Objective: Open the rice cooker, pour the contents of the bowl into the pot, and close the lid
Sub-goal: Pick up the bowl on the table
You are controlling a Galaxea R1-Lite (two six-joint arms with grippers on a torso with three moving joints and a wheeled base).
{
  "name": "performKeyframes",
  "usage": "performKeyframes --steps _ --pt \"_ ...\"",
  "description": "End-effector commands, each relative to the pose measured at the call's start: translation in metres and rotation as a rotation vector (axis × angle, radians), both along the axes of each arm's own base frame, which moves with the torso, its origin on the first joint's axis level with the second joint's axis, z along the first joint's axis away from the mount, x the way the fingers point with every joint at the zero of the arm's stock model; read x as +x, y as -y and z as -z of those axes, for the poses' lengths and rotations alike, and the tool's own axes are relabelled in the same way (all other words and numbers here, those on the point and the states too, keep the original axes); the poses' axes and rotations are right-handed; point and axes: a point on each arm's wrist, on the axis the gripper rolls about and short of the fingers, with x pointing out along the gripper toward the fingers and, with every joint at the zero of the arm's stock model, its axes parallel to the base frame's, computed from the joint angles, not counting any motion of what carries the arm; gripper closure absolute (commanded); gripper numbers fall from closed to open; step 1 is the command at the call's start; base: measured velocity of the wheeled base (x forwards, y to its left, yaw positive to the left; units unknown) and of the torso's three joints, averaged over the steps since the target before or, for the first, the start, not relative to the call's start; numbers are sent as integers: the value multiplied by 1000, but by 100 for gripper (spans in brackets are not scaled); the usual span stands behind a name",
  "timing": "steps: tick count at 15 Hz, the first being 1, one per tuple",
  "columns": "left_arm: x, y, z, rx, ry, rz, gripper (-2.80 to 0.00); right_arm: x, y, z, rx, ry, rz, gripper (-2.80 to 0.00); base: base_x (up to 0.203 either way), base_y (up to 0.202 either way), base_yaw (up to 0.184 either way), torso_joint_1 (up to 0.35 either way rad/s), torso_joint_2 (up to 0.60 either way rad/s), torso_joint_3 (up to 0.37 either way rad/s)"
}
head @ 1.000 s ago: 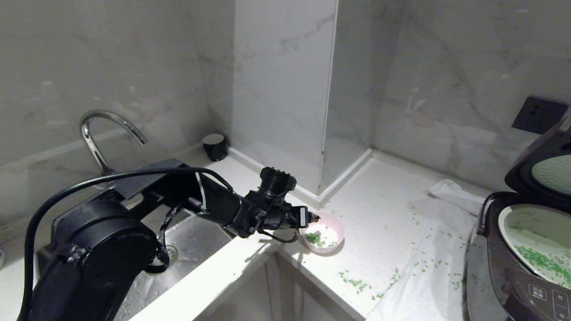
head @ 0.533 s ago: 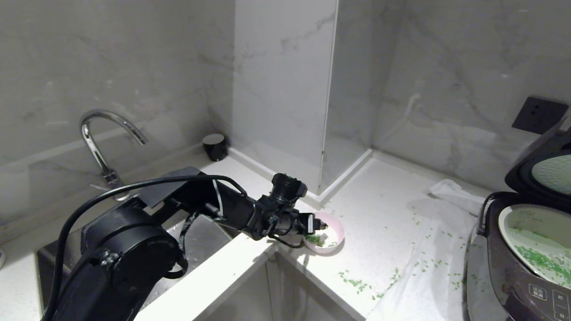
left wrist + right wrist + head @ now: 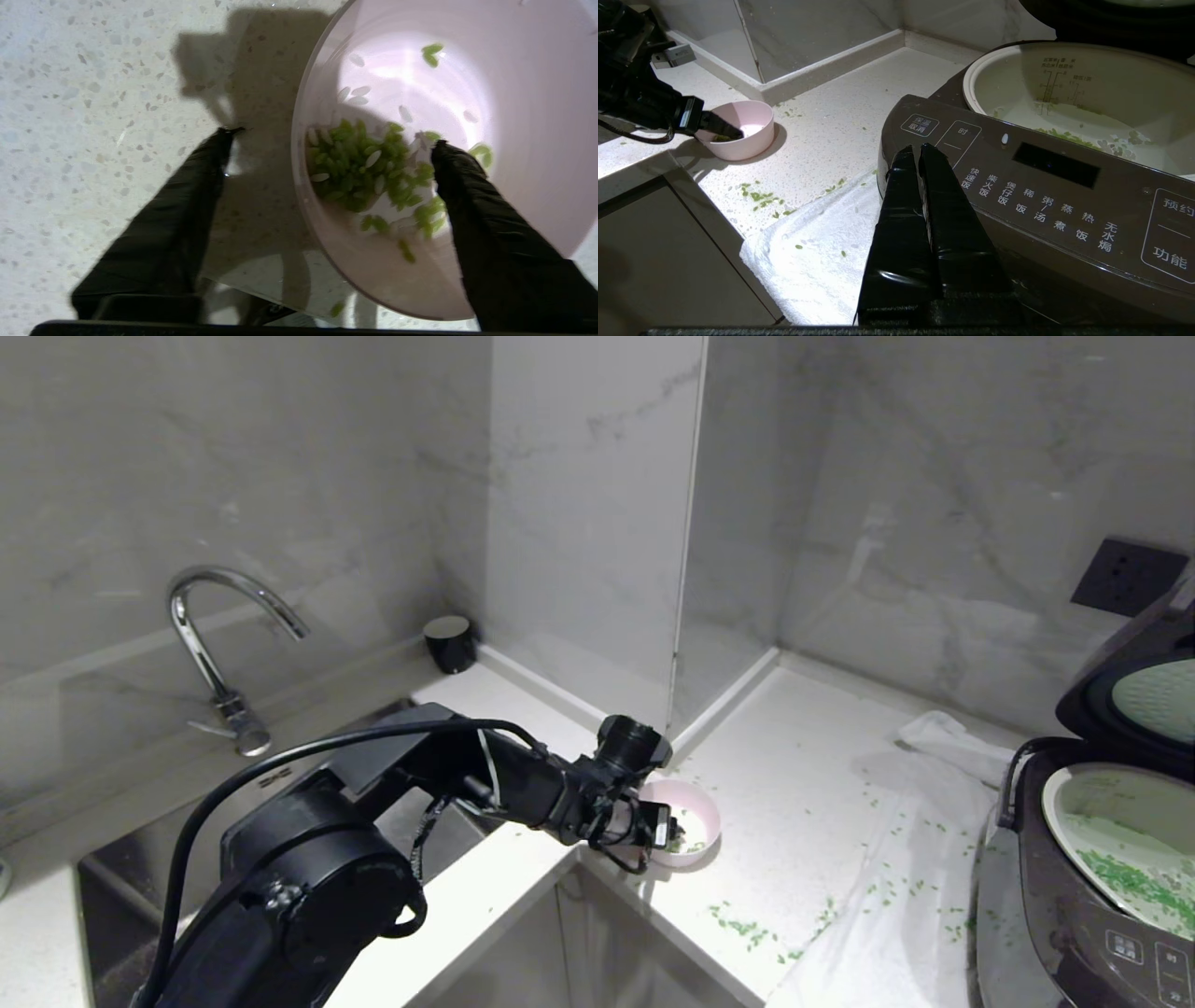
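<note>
The pale pink bowl (image 3: 698, 814) sits on the white counter near its inner corner, with a clump of green contents (image 3: 364, 163) and a few white grains inside. My left gripper (image 3: 668, 832) is open and straddles the bowl's near rim: one finger (image 3: 467, 186) is inside among the bits, the other (image 3: 201, 186) is outside over the counter. At the far right the rice cooker (image 3: 1064, 915) stands with its lid (image 3: 1144, 695) raised. Its pot (image 3: 1111, 821) holds more green bits. My right gripper (image 3: 915, 149) is shut and empty in front of the cooker's panel (image 3: 1041, 186).
A sink (image 3: 121, 896) with a chrome tap (image 3: 201, 616) lies left of the bowl, under my left arm. A black cup (image 3: 450, 642) stands by the wall. A white towel (image 3: 896, 896) lies under the cooker. Green bits (image 3: 742, 929) are scattered over counter and towel.
My left arm has reached further right and dipped, bringing its open fingers from the bowl's left edge down over the near rim. The bowl has hardly shifted. The right arm is still.
</note>
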Motion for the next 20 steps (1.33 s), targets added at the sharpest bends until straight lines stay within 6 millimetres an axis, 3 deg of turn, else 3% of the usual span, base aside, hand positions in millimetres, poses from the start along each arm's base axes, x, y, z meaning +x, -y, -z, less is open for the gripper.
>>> performKeyframes --steps 1,13,16,20 --pt "-1 3 -2 0 -1 4 0 0 0 0 -2 0 0 0 0 0 0 0 0 0" --pt "-5 1 -6 5 -9 3 0 0 0 0 -2 0 1 0 0 0 0 0 0 0" --pt "-3 -3 -17 -16 -7 -22 0 0 0 0 0 0 1 0 0 0 0 0 0 0" --pt "9 -29 -42 -30 -7 -89 0 0 0 0 -2 0 0 0 0 0 0 0 0 0"
